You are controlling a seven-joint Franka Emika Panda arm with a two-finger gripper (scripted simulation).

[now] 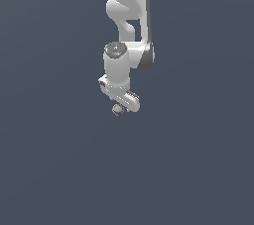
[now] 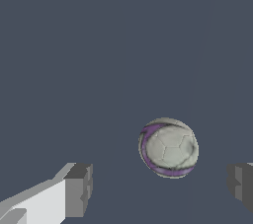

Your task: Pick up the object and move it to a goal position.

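While the white robot arm (image 1: 128, 11) reaches straight down against a plain dark blue-grey background (image 1: 49, 159), its gripper (image 1: 122, 106) hangs with the fingers spread wide apart and nothing clamped between them. Seen from the wrist camera, the two grey pads (image 2: 79, 189) stand far from each other, one on a white finger at one edge of the picture and the other only partly in view at the opposite edge. Between them, nearer the partly seen pad and touching neither, lies the ball (image 2: 168, 147), a small rounded pale grey-beige thing patterned like a football with a purple crescent around part of its rim. In the exterior view the ball (image 1: 117, 110) shows as a tiny pale lump with a dark purple spot, just below the gripper's white body and toward the exterior view's left of its tip. Whether the ball rests on a surface cannot be told, since the background is uniform. A round cap with faint green and red marks tops the wrist joint (image 1: 116, 49).
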